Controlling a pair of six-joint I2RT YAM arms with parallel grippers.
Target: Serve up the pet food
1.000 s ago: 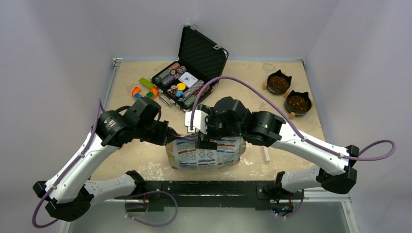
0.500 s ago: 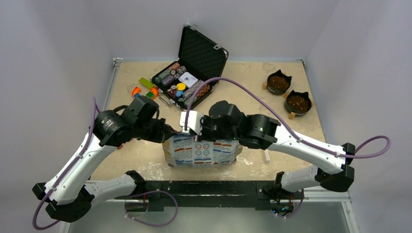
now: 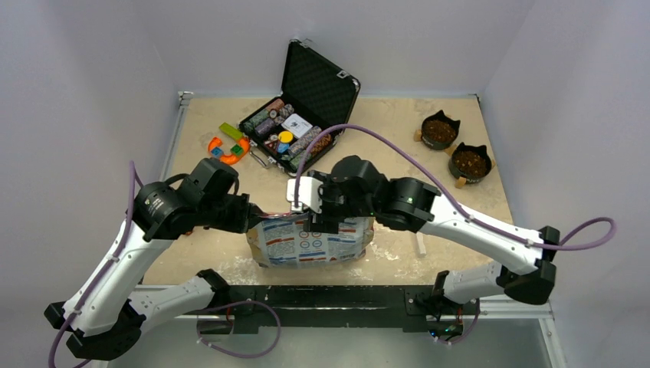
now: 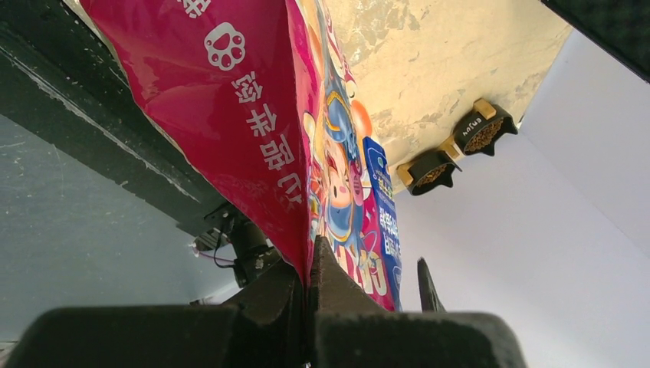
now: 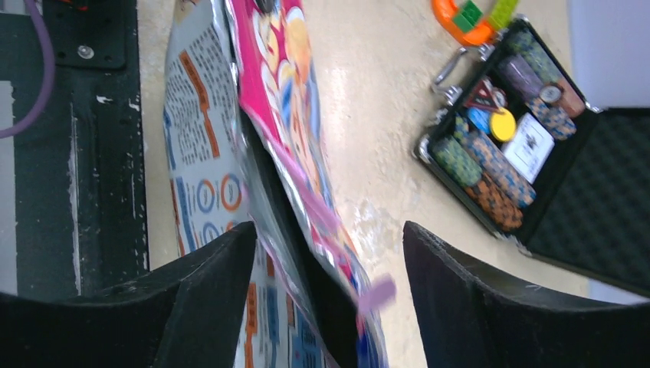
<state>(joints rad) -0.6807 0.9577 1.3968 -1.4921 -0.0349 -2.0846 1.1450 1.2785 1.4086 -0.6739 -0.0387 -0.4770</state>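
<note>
Pet food (image 3: 440, 132) is lying in two bowls (image 3: 424, 134) (image 3: 453, 165), and one bag (image 3: 310, 244) is standing at the near middle of the tabletop (image 3: 383, 123).

The brown pellets are filling both black cat-eared bowls, which are sitting close together at the far right. The single glossy, pink-edged bag is standing upright just behind the arms' bases, and its contents are not showing. The left claw (image 4: 309, 264) is clenching the bag's pink side edge, its two fingers pressed together on the film. The right claw (image 5: 328, 230) is hanging released over the bag's top, its two fingers spread wide with the pink rim running between them. Whether either finger is touching the rim I cannot tell. One black case (image 3: 322, 80) is lying open at the far middle, holding rows of poker chips (image 3: 306, 142).
</note>
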